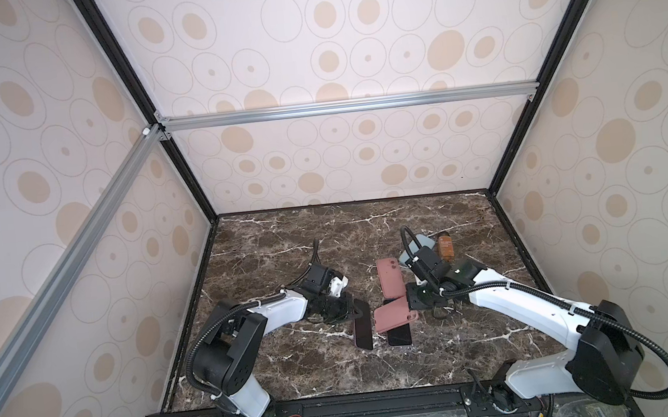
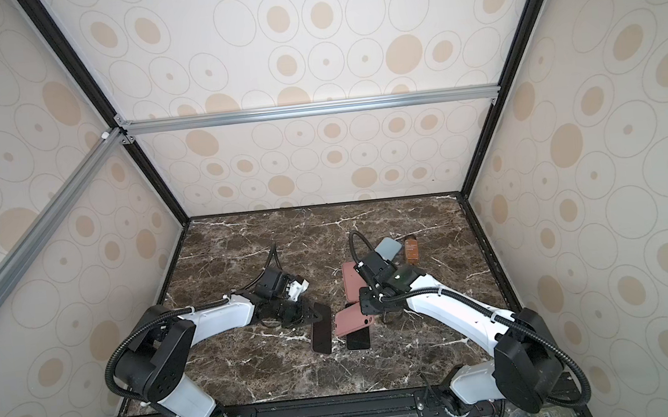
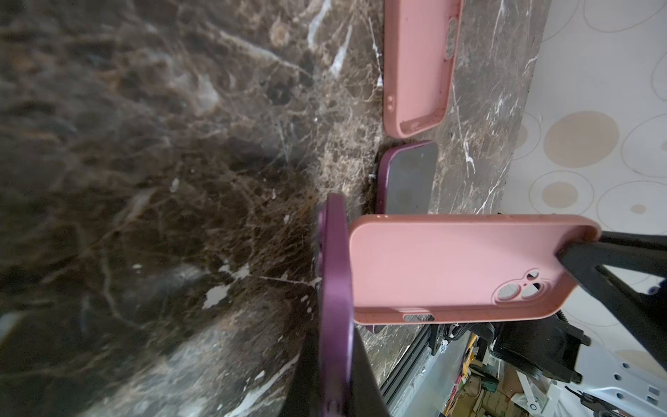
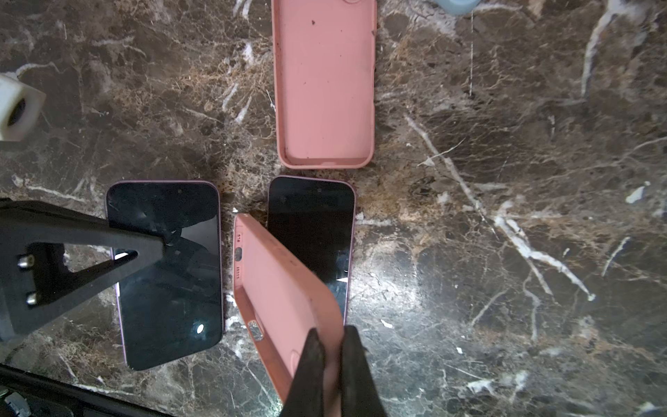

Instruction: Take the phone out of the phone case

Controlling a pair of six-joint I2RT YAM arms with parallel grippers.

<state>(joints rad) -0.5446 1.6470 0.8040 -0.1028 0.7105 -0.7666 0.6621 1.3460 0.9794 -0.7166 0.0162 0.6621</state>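
Observation:
My left gripper (image 1: 356,309) is shut on the long edge of a purple phone (image 1: 362,328), screen up, low over the marble. Between the black jaws the phone's purple edge (image 3: 335,289) shows. The phone is out of its case. My right gripper (image 1: 411,308) is shut on one end of an empty pink phone case (image 1: 395,315), held tilted just right of the phone. In the right wrist view the case (image 4: 285,289) sits in my right gripper (image 4: 330,346), beside the held phone (image 4: 169,274).
A second dark phone (image 4: 310,231) lies flat, partly under the held case. Another empty pink case (image 1: 390,278) lies behind it. A grey-blue case (image 1: 415,247) and a brown bottle (image 1: 445,245) sit at the back right. Enclosure walls border the marble table (image 1: 285,243).

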